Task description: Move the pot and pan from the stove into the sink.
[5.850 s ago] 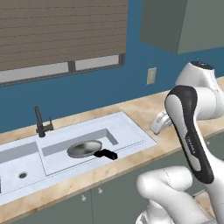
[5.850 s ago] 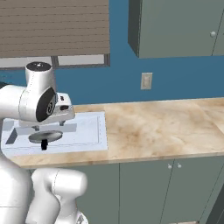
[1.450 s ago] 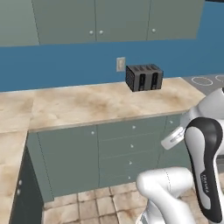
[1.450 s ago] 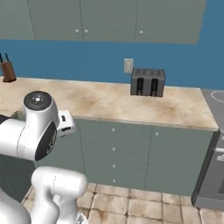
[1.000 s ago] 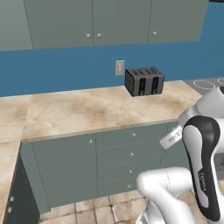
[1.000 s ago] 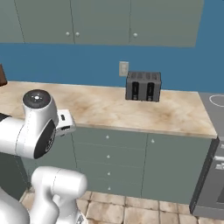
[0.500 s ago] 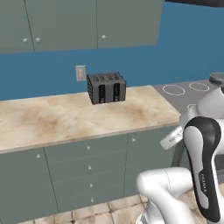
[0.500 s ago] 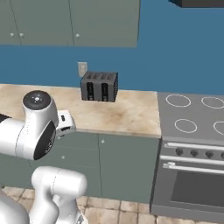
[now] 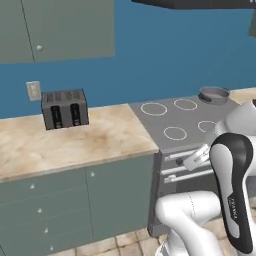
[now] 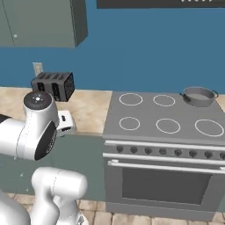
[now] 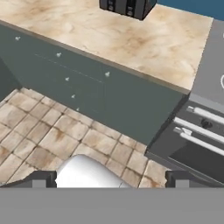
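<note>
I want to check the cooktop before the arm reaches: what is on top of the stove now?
One grey pot sits on the stove at its back right burner. The other ring burners look bare. The pot's inside is partly hidden by its wall.

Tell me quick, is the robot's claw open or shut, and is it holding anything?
Claw: open, holding nothing.

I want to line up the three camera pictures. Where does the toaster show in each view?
Left base view: toaster at left, on the counter against the blue wall.
Right base view: toaster at left, behind the arm.
Hand view: toaster at the top edge, cut off.
Shared landmark: the stove beside the counter.
</note>
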You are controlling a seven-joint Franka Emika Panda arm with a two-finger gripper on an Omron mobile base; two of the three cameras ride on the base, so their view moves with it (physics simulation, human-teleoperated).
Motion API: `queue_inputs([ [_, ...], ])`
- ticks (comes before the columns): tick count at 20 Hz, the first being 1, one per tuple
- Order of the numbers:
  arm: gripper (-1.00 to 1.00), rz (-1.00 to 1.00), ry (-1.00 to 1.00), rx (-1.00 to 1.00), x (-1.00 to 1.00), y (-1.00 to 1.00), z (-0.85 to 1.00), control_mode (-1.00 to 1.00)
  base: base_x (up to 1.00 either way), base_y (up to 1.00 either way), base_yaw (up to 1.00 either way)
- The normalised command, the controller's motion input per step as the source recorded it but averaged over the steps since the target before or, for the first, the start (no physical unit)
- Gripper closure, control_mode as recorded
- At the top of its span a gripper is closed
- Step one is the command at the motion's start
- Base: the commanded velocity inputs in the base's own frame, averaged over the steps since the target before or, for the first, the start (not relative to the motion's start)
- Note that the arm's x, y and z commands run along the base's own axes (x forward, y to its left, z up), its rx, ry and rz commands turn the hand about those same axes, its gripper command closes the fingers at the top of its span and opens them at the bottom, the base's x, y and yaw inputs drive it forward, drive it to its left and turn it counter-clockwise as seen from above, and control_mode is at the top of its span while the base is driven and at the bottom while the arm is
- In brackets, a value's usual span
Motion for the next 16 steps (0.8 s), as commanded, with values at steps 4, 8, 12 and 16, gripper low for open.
queue_inputs([
  [4,-1.00,0.00,0.00,0.00,0.00,0.00,0.00,1.00,0.29,-1.00,-0.12],
  [8,-1.00,0.00,0.00,0.00,0.00,0.00,0.00,1.00,0.29,-1.00,-0.11],
  [12,-1.00,0.00,0.00,0.00,0.00,0.00,0.00,1.00,0.30,-1.00,-0.10],
  [16,-1.00,0.00,0.00,0.00,0.00,0.00,0.00,1.00,0.32,-0.93,-0.09],
])
